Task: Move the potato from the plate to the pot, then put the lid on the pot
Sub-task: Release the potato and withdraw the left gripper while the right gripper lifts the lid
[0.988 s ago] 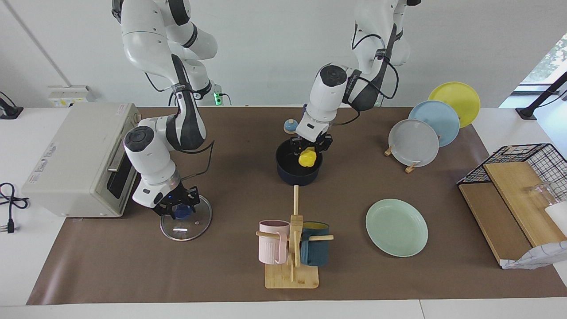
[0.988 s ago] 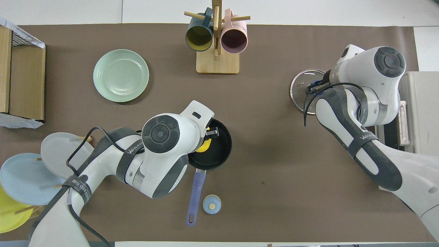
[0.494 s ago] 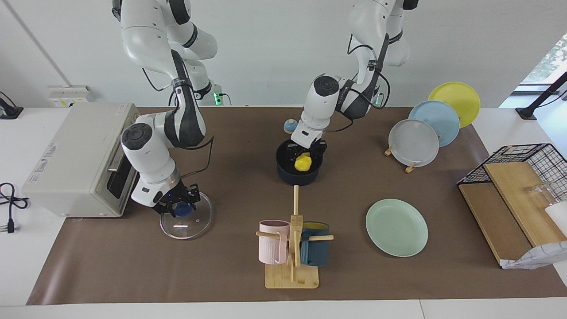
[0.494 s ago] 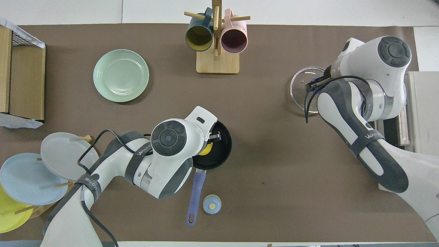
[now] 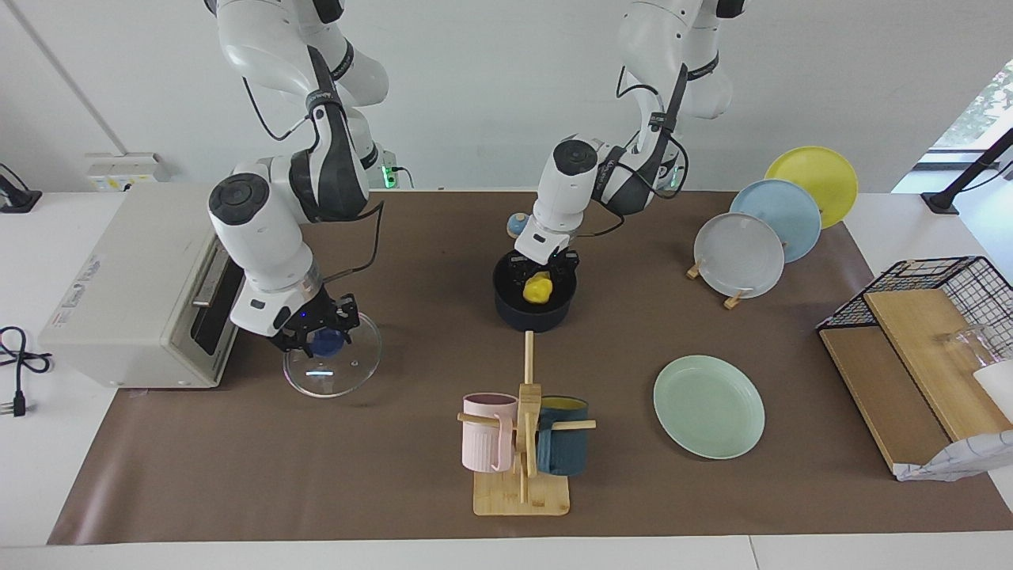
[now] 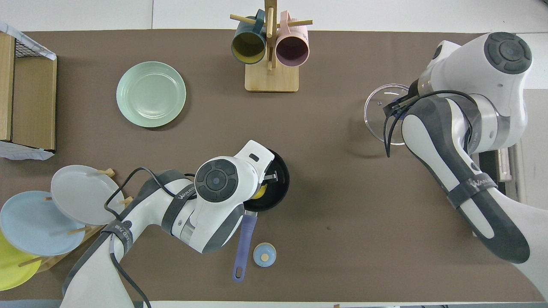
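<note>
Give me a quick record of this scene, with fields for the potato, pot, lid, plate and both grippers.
potato: in the left gripper, inside the pot's mouth
pot: mid-table, handle toward the robots
lid: held by its blue knob, lifted off the mat
plate: bare, toward the left arm's end
left gripper: shut on the potato, over the pot
right gripper: shut on the lid's knob, beside the toaster oven

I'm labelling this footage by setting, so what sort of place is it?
Probably a robotics lab staged as a kitchen: a toaster oven, a mug tree and a plate rack sit on a brown mat between two robot arms.
</note>
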Available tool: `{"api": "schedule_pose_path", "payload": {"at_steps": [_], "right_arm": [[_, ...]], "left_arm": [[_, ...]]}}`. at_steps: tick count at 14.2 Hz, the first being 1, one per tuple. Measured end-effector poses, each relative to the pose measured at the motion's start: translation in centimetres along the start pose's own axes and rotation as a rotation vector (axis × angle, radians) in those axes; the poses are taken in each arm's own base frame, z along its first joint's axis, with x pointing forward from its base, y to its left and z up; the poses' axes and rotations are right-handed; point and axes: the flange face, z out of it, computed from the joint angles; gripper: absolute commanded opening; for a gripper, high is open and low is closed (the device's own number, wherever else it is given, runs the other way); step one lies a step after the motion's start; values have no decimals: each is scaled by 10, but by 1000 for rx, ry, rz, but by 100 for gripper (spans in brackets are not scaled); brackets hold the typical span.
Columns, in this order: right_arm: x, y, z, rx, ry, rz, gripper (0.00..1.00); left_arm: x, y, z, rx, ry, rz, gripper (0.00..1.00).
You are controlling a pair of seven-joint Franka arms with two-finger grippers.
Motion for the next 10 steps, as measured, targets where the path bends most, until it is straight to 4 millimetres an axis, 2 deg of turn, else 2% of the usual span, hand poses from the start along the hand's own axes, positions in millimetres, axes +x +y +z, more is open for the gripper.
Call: {"api": "schedule_pose_path", "payload": {"at_steps": [1, 2, 3, 4, 5, 6, 7, 10], "right_arm": [[0, -1, 1, 1, -3, 16, 0], [0, -4, 1, 4, -10, 34, 0], [0, -8, -1, 8, -19, 49, 0], [0, -12, -5, 10, -26, 56, 0], [-1, -15, -11, 11, -33, 61, 0], [-4, -16, -18, 11, -42, 67, 0], [-8, -18, -25, 10, -50, 75, 0], [-12, -30, -42, 3, -46, 94, 0]], "left_arm": [[-2, 1, 1, 2, -2, 4, 12], [-4, 2, 2, 3, -4, 7, 29], [-6, 3, 3, 4, -6, 12, 56], [-8, 4, 4, 5, -7, 14, 74], [-9, 4, 4, 6, -8, 16, 78], [-10, 4, 5, 7, -10, 18, 91], [-11, 5, 5, 8, -10, 19, 100], [-10, 7, 3, -1, 0, 22, 100]]}}
